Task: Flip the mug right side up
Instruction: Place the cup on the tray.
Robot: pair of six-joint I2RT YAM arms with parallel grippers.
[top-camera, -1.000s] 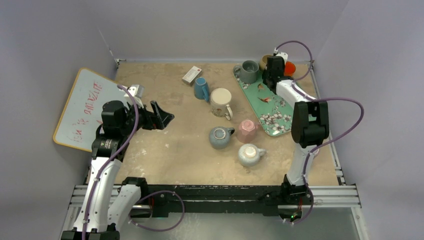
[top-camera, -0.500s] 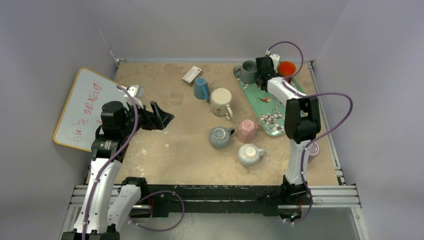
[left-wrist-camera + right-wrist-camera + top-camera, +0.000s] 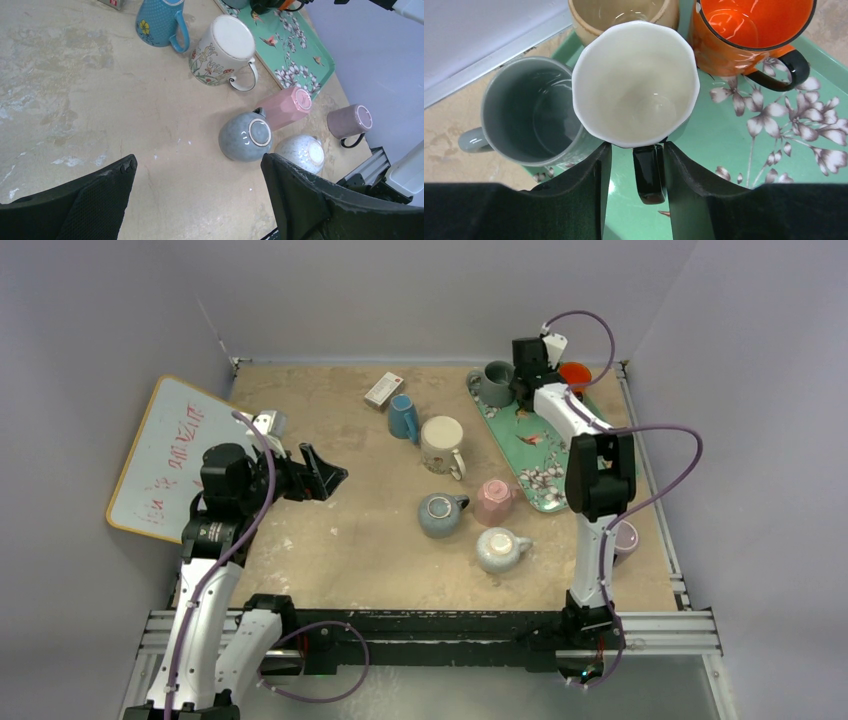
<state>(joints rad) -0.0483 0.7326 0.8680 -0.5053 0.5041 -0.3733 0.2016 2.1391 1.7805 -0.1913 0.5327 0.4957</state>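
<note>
In the right wrist view a black mug with a white inside [image 3: 636, 85] stands upright on the green floral tray [image 3: 744, 145]. It sits between a grey mug [image 3: 526, 115], a tan mug [image 3: 589, 17] and an orange mug [image 3: 749, 30]. My right gripper [image 3: 638, 148] is open. Its fingers straddle the mug's black handle [image 3: 649, 172], with a gap on the left side. In the top view the right gripper [image 3: 527, 380] is at the tray's far end. My left gripper [image 3: 335, 478] is wide open and empty above the table's left part.
On the table lie an upturned blue mug, an upturned cream floral mug [image 3: 441, 445], a pink mug [image 3: 493, 500], a grey-blue mug [image 3: 440, 515], a speckled white mug [image 3: 498, 548] and a mauve mug [image 3: 350, 121]. A whiteboard [image 3: 165, 455] is at the left and a small white box [image 3: 383, 389] at the back.
My right gripper has moved slightly left along the tray's far end, still between the grey mug and the orange mug. The left arm has not moved.
</note>
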